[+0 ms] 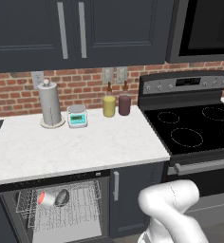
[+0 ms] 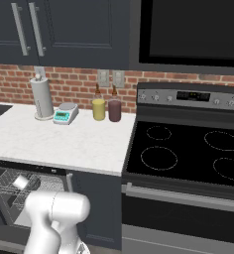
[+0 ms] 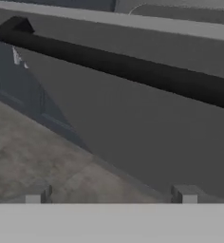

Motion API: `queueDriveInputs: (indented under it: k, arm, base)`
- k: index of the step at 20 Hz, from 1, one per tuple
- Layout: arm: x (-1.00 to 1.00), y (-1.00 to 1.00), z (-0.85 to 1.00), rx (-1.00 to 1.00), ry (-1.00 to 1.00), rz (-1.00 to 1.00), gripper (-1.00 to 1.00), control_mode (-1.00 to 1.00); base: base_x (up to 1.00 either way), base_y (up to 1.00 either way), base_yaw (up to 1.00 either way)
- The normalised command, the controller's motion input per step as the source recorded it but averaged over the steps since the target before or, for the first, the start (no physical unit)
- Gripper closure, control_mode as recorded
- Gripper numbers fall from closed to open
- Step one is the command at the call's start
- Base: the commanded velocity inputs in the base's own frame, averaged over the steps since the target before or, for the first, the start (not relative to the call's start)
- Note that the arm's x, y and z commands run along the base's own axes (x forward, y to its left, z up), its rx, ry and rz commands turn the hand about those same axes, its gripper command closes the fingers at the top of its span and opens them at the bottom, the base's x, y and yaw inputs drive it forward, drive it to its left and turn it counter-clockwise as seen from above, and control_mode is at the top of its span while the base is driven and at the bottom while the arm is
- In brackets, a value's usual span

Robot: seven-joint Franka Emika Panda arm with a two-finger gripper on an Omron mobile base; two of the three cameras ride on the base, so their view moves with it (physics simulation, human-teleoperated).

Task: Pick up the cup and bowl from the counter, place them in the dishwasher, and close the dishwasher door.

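With the cup and bowl lying in the dishwasher rack, only shutting the dishwasher door remains, the end effector spread wide and empty beneath its handle.

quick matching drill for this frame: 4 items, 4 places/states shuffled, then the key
Items
1. cup
2. bowl
3. scale
4. claw

Places/states
A. on the counter, beside the paper towel roll
B. open, low before a grey panel with a dark bar
C. on its side in the dishwasher rack, red inside showing
D. dark, in the rack right of the cup

Pairs: 1-C, 2-D, 3-A, 4-B
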Motion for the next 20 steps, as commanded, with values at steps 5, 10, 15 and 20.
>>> queueDriveInputs:
  k: [5,10,15,20]
  arm:
    - [0.74,0.00,-0.90,0.01,-0.01,-0.19,-1.00,-1.00]
    - [0.87,-0.30,-0.61,0.00,-0.21,-0.14,-1.00,-1.00]
    - [0.99,-0.70,-0.17,0.00,-0.45,0.05,-1.00,-1.00]
    - [0.80,-0.89,0.00,-0.03,-0.63,0.13,-1.00,-1.00]
  base:
    - [0.00,0.00,0.00]
    - [0.00,0.00,0.00]
    - [0.00,0.00,0.00]
    - [0.00,0.00,0.00]
